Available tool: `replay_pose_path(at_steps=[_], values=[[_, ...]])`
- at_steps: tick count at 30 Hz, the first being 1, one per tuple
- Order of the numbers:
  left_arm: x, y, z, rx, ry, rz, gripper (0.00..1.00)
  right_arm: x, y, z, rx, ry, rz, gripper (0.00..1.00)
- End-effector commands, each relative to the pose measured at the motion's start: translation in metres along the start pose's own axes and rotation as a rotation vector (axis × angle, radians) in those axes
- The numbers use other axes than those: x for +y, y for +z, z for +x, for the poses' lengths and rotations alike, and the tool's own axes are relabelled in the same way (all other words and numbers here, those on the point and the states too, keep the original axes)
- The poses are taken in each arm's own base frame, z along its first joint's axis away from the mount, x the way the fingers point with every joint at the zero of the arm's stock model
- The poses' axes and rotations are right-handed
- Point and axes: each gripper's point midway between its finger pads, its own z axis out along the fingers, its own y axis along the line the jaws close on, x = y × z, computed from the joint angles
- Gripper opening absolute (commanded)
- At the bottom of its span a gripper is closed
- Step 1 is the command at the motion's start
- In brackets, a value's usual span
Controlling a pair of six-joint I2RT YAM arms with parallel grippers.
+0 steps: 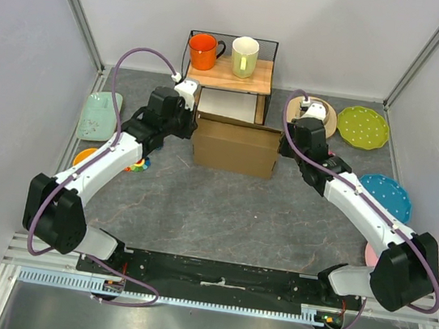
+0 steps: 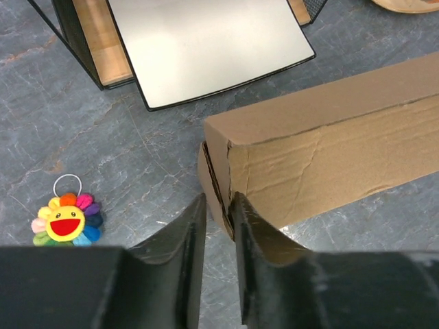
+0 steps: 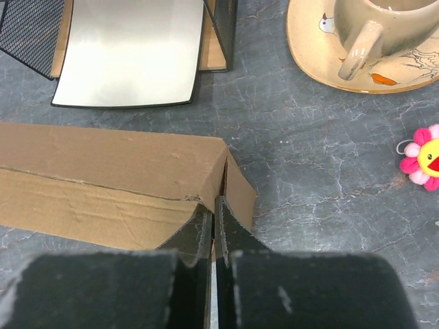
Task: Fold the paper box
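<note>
Paper box [image 1: 235, 145]: mid-desk [image 1: 221, 214], lengthwise left to right, just before the wire rack [image 1: 269, 81].
Rack top: left mug [image 1: 203, 51] beside right mug [image 1: 244, 56].
Under rack: tray [image 2: 212, 48].
Left claw [image 2: 218, 202]: astride the box's left end wall.
Right claw [image 3: 214, 205]: closed on the box's right end wall.
Right of rack: cup [image 3: 384, 24] on saucer [image 3: 309, 48].
Flower toy [image 2: 66, 219]: left of box.

The right gripper [image 3: 215, 205] has its fingers pressed together, tips at the near right corner of the paper box [image 3: 103, 171]; whether cardboard sits between them cannot be told; behind the box, a white tray [image 3: 130, 51] lies under a black mesh rack [image 3: 27, 34]; a beige mug [image 3: 384, 27] stands on a matching saucer [image 3: 315, 55]; a pink flower toy [image 3: 429, 157] lies at the right edge.
</note>
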Motion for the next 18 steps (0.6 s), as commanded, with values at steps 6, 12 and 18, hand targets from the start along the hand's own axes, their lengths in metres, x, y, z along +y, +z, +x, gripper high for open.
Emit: replay_pose_path(at_steps=[6, 12, 18], values=[[-0.012, -0.033, -0.033, -0.05, 0.012, 0.038, 0.4, -0.036, 0.001, 0.068, 0.245, -0.078, 0.14, 0.0], [-0.009, -0.035, -0.044, -0.088, 0.026, 0.028, 0.41, -0.034, 0.003, 0.067, 0.248, -0.074, 0.133, 0.0], [-0.01, -0.026, -0.054, -0.105, 0.025, 0.034, 0.42, -0.034, 0.002, 0.071, 0.258, -0.074, 0.13, 0.0]])
